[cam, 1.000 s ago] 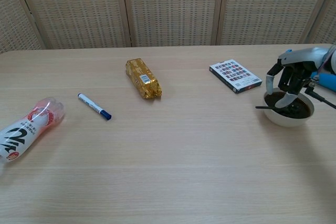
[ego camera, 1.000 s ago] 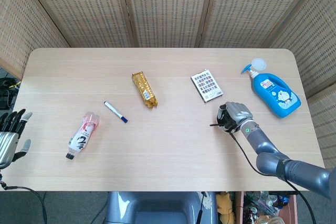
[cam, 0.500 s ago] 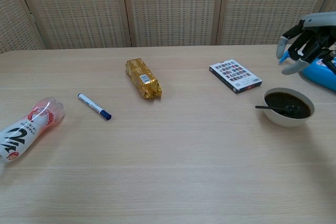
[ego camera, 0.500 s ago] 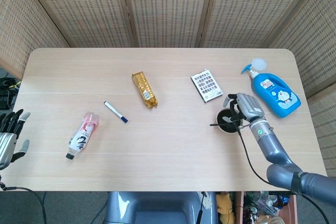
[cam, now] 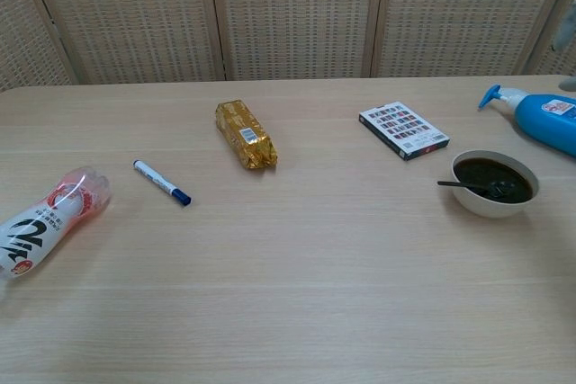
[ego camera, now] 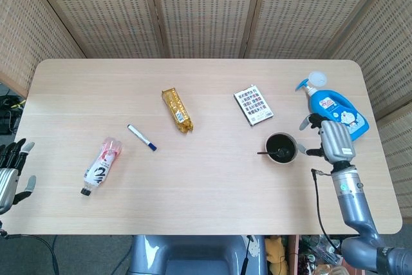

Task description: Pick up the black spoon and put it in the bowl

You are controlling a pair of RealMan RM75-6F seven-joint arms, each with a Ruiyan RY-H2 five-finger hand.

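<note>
A pale wood-grain tabletop (ego camera: pixel 206 185) with rounded corners stands before a folding screen (ego camera: pixel 206 11) of woven cane panels in wooden frames. The black spoon (cam: pixel 468 186) lies in the bowl (cam: pixel 494 204), its head down in the dark inside and its handle jutting over the rim toward the left. The right hand (ego camera: pixel 335 141) sits beside the bowl, apart from it, fingers spread and holding nothing. The left hand (ego camera: pixel 9 172) hangs off the tabletop's left edge, fingers apart, empty. Spread over the surface are a blue pump bottle (ego camera: pixel 335 111), a card pack (ego camera: pixel 253 104), a gold packet (ego camera: pixel 177 109), a marker (ego camera: pixel 141 137) and a lying plastic bottle (ego camera: pixel 102 165).
</note>
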